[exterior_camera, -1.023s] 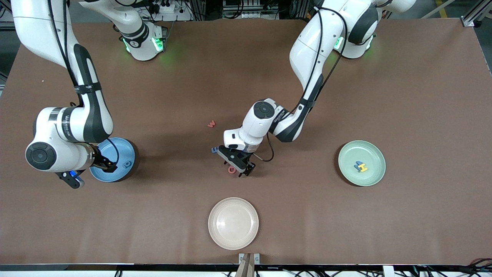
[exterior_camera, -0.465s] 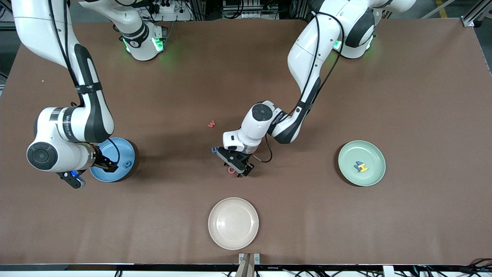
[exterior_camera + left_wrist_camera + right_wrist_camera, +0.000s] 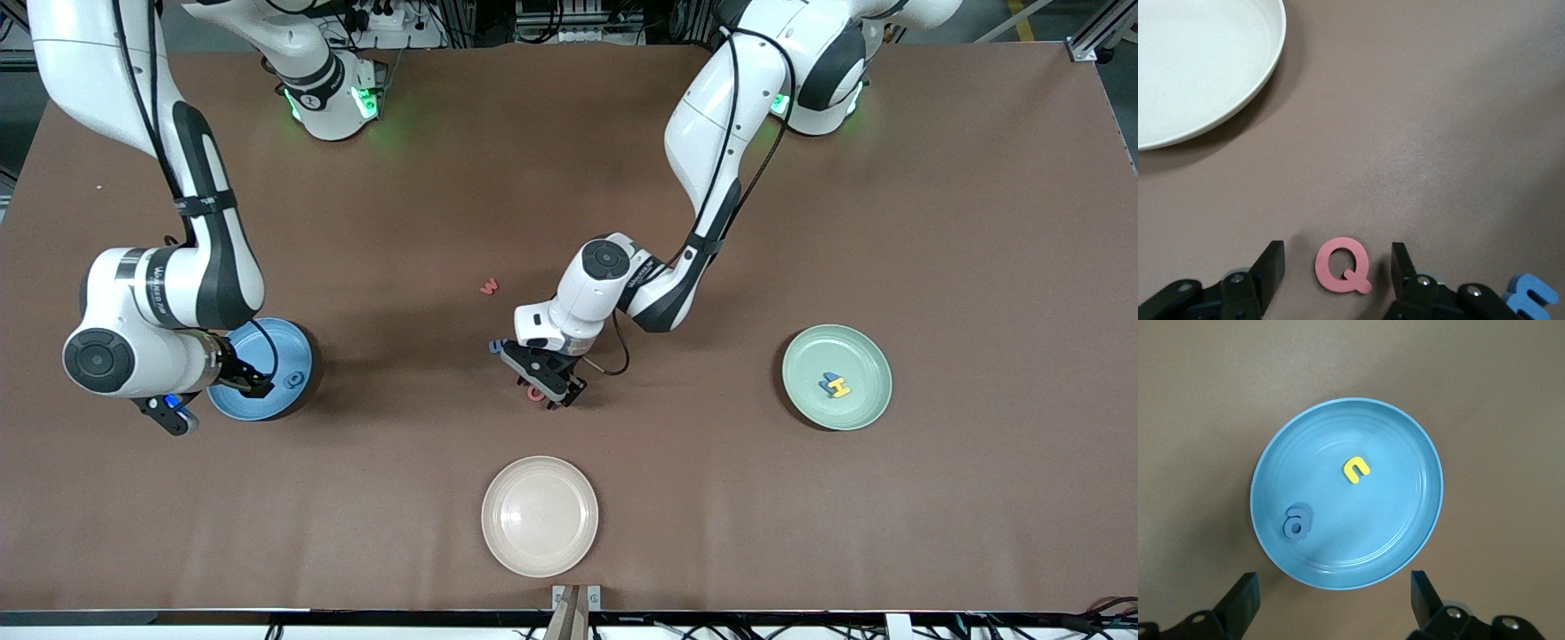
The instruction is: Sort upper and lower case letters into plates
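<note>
The left gripper (image 3: 1338,270) is down at the table's middle, fingers spread to either side of a flat pink Q (image 3: 1343,265), not touching it. The beige plate (image 3: 540,516) lies at the Q's six o'clock. The right gripper (image 3: 1331,600) hangs spread over the blue plate (image 3: 1405,540), which holds a yellow u (image 3: 1356,469) and a blue a (image 3: 1297,521).

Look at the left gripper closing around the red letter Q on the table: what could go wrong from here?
1. The flat red foam letter Q lies thin on the brown table; the left gripper, its fingers either side but apart from it, may close above it and slip off.
2. A blue foam letter lies just beside one finger and could be nudged.
3. The right gripper waits open over the matte blue round plate; no clash seems likely.
</note>
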Tool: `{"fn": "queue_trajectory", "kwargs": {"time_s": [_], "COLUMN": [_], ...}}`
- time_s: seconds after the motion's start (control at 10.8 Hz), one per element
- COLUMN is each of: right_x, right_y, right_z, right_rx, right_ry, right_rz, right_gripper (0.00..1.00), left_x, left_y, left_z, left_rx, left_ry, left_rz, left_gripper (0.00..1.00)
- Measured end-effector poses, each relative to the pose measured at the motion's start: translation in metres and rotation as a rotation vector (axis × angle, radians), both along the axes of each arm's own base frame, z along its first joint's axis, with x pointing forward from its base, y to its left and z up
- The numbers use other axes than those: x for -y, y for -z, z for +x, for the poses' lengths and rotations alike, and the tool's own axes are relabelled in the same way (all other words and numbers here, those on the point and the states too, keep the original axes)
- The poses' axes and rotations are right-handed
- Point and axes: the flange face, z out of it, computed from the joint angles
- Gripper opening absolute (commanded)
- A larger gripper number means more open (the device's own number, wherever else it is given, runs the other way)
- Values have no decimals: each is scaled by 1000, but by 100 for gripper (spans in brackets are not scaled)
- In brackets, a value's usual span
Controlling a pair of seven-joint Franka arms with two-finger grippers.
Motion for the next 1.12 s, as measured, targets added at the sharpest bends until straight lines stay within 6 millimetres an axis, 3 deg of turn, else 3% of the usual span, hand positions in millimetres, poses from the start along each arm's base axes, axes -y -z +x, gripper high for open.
{"fn": "queue_trajectory", "kwargs": {"time_s": [0.65,0.93,1.12], "right_x": [-1,-2,-2], "right_y": [0,0,0], "right_z": [0,0,0], "right_rx": [-1,-1,-1], "right_ry": [-2,-2,-2], "right_rz": [1,1,1], "right_gripper": [100,100,100], "left_x": [1,2,2], "left_y": [3,3,6], "left_z": [-2,-2,-3], "left_rx": [-2,-2,-4], "left_ry": [2,4,5], "left_rz": [2,2,4], "left_gripper": [67,60,50]}}
